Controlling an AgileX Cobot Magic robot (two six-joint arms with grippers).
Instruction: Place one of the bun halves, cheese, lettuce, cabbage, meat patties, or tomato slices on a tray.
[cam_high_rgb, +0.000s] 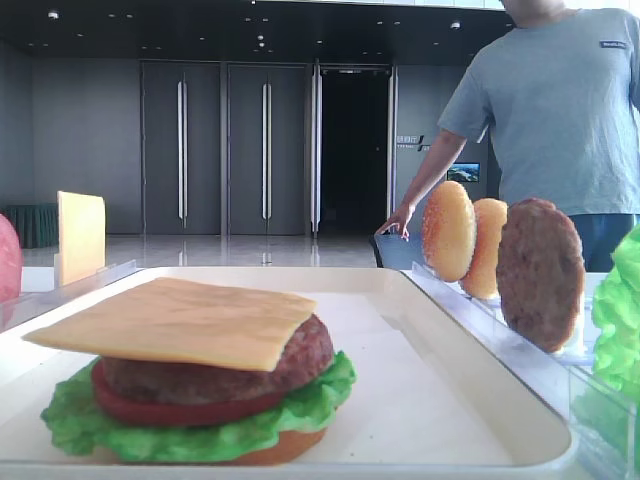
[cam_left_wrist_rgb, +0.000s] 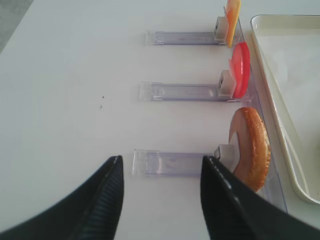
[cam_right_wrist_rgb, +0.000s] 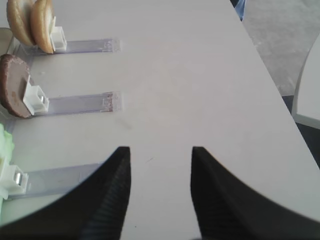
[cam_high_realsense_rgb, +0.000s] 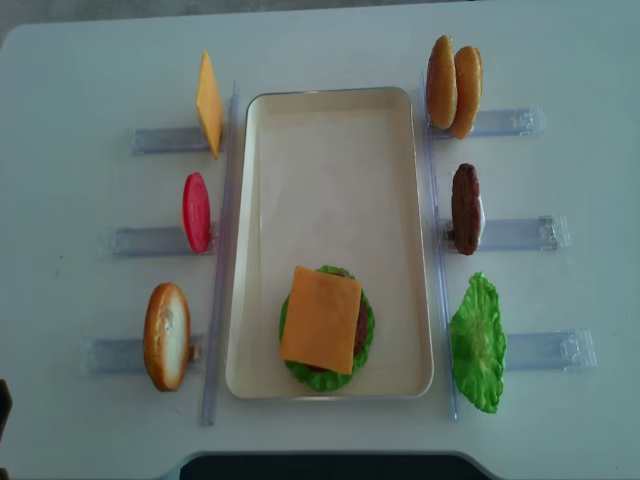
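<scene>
Flat square cheese (cam_high_rgb: 175, 322) tops rough patty (cam_high_rgb: 215, 372), frilly lettuce (cam_high_rgb: 200, 420).

No readable text, small shirt (cam_high_rgb: 572, 110) patch (too blurred to read)

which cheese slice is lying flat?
The cheese slice on the stack in the tray lies flat on the meat patty. The other cheese slice stands on edge in its left-side rack.
</scene>
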